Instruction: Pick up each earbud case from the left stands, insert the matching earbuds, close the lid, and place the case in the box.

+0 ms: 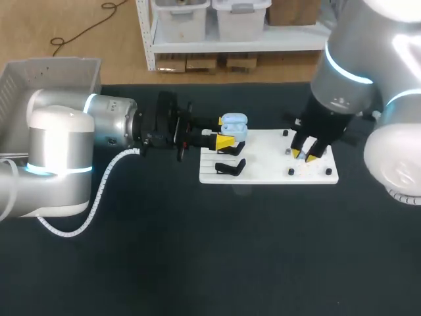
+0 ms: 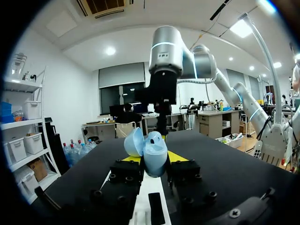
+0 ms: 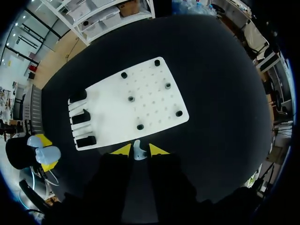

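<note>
Head view: my left gripper (image 1: 223,131) clamps the pale blue earbud case (image 1: 235,124) with its lid open at the white board's (image 1: 263,172) left edge, and my right gripper (image 1: 304,154) hangs over the board's right part. Left wrist view: both yellow tips press the case. Right wrist view: the right tips pinch a small pale earbud (image 3: 138,149) above the board's edge.

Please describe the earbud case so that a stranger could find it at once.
On the dark table lies a white board. At its left end, by the black stands, the left claw holds the earbud case. It is the only light blue thing there, rounded, with its lid open.
</note>
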Motion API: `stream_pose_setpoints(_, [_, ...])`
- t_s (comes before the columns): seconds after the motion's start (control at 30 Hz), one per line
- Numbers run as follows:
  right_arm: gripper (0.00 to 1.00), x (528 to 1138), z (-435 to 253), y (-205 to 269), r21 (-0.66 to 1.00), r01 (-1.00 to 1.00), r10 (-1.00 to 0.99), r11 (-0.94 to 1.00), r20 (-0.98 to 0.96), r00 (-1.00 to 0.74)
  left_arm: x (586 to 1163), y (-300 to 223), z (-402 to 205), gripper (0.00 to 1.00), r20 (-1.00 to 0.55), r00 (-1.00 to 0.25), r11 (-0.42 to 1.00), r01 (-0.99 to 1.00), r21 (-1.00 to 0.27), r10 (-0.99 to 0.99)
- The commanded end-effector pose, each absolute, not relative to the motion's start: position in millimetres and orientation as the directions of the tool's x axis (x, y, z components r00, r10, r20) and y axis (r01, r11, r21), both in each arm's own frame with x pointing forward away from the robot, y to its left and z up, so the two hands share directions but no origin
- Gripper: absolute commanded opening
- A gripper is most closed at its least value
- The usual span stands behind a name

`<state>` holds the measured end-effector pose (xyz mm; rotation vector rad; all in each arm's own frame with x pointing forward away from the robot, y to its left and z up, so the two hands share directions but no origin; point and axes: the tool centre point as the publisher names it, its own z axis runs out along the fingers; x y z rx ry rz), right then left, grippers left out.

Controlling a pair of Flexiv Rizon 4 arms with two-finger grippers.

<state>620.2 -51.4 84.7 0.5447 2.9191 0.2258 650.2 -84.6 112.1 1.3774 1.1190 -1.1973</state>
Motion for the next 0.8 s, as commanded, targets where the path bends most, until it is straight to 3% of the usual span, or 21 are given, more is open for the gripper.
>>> stream_pose_setpoints(0.03, [0.00,608.6,122.6,-46.3,0.141,0.348,0.367,0.927,-0.147,-0.919,650.2,-84.8,111.5,0.00,-0.994,0.099,-0.118,0.989,0.093,0.046])
stream_pose_setpoints(0.47, [0.00,601.0,196.8,-2.5,0.116,0.257,0.272,0.959,-0.148,-0.951,650.2,-84.8,111.5,0.00,-0.994,0.099,-0.118,0.989,0.093,0.046])
stream_pose_setpoints(0.8, [0.00,606.1,199.5,46.6,0.090,0.018,0.030,0.996,-0.139,-0.990,650.2,-84.8,111.5,0.00,-0.994,0.099,-0.118,0.989,0.093,0.046])
